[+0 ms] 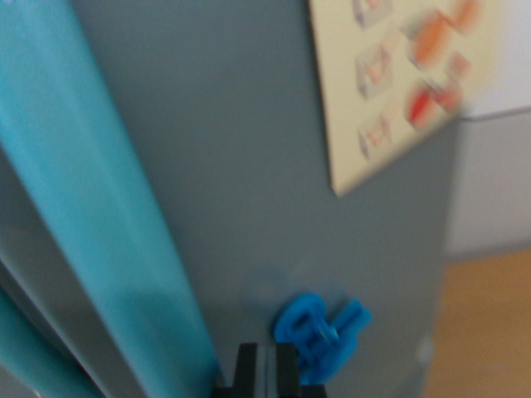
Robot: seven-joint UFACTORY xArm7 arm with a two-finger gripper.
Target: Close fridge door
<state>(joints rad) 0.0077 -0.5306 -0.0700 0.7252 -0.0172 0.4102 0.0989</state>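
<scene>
The grey fridge door fills most of the wrist view, very close and blurred. A teal strip, likely the door's handle or edge trim, runs diagonally down the wrist view's left. My gripper shows only as two black fingertips at the bottom edge. They stand close together with nothing between them, right at the door's surface. A blue plastic piece is stuck on the door just to the wrist view's right of the fingertips.
A cream sheet with red and orange pictures hangs on the door at the upper right. Past the door's right edge are a white wall and a wooden floor.
</scene>
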